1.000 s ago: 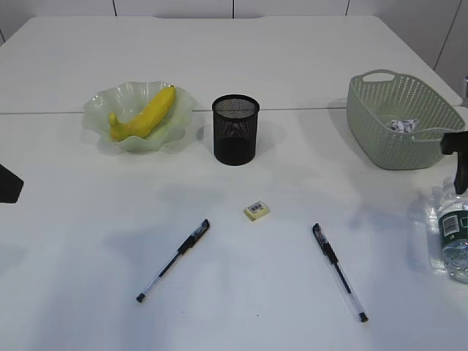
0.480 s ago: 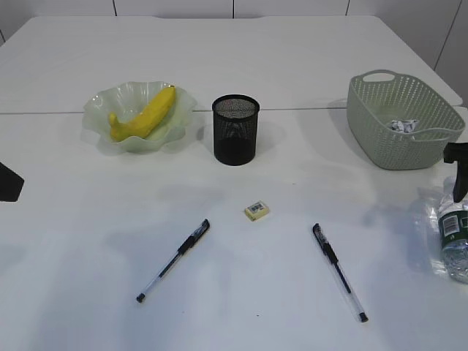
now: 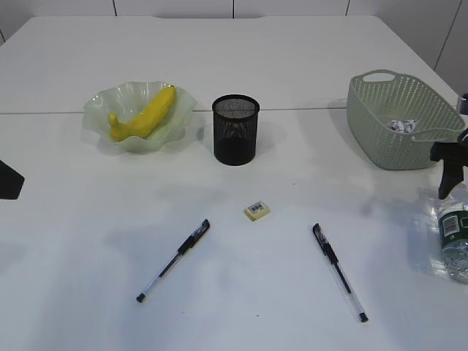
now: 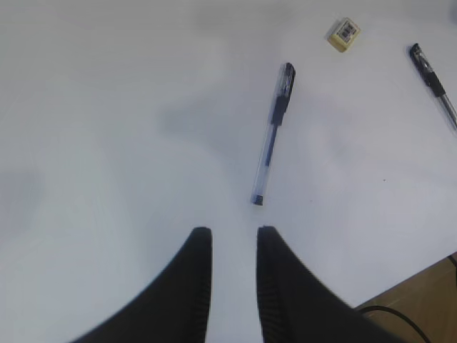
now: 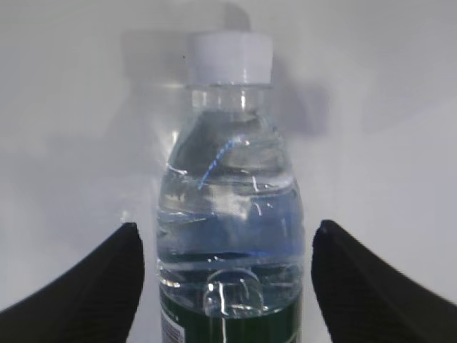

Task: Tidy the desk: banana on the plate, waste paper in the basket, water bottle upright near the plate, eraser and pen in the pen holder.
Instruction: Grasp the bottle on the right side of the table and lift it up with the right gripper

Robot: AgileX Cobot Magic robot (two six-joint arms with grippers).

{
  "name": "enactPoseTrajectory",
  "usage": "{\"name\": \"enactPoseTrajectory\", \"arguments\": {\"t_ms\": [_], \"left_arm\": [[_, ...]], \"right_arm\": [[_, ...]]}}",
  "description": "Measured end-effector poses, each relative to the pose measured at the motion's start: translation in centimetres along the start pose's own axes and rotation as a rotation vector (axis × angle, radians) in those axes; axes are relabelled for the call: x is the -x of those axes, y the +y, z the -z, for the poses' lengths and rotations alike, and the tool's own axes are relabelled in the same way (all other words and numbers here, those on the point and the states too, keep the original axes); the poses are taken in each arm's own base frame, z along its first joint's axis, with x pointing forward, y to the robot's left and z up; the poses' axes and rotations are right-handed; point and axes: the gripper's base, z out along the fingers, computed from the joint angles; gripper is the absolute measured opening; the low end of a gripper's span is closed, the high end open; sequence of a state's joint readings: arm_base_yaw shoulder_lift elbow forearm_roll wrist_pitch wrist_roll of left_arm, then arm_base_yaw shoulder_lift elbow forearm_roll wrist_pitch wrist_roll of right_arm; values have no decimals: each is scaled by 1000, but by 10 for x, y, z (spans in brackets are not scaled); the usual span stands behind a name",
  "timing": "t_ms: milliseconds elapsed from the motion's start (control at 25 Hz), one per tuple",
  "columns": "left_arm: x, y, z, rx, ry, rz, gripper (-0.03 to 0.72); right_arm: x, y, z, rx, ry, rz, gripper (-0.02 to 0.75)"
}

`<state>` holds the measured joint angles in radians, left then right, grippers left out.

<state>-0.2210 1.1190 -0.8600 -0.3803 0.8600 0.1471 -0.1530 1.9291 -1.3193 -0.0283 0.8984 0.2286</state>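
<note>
1. Exterior view: one banana (image 3: pixel 146 112), yellow and curved, lies in one plate (image 3: pixel 99 110), a translucent pale-green dish with a wavy, ruffled rim, at the far left of the white table (image 3: pixel 241 58).
2. One pen holder (image 3: pixel 235 129), a black wire-mesh cylinder, stands upright just right of the plate.
3. One basket (image 3: pixel 380 121), grey-green plastic with a woven lattice wall and a handle slot, sits at the far right; one crumpled wad of waste paper (image 3: pixel 402 126) lies inside it.
4. One eraser (image 3: pixel 257 210), a small pale-yellow block with a printed label, lies on the table in front of the pen holder.
5. Two pens with clear barrels and black caps lie flat: the left pen (image 3: pixel 174 259) and the right pen (image 3: pixel 339 272), well apart, with the eraser between them and a little farther back.
6. One water bottle (image 3: pixel 454 234), clear ribbed plastic with a green label and (seen in the right wrist view) a white screw cap, lies at the right edge, well apart from the plate.
7. The right gripper (image 5: pixel 227 286) has its dark fingers spread wide on either side of the bottle, with a gap at each side, not touching it.
8. The left gripper (image 4: pixel 234 239) hangs over bare table near the left pen's tip, its ridged fingers narrowly parted and pinching nothing.
</note>
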Motion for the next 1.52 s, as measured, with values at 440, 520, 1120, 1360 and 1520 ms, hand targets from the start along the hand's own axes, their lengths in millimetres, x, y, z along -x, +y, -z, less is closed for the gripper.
{"name": "enactPoseTrajectory", "arguments": {"t_ms": [440, 520, 1120, 1360, 1520], "left_arm": [[1, 0, 0, 2, -10, -1, 153], [1, 0, 0, 2, -12, -1, 153], [3, 1, 0, 6, -38, -1, 153], [4, 1, 0, 6, -41, -2, 153], [4, 1, 0, 7, -44, -2, 153]], "right_arm": [[6, 2, -19, -2, 29, -4, 545], [8, 3, -23, -3, 34, -4, 545], [12, 4, -37, -6, 63, -9, 547], [12, 4, -41, -5, 74, -11, 547], [12, 4, -41, -5, 76, -11, 520]]}}
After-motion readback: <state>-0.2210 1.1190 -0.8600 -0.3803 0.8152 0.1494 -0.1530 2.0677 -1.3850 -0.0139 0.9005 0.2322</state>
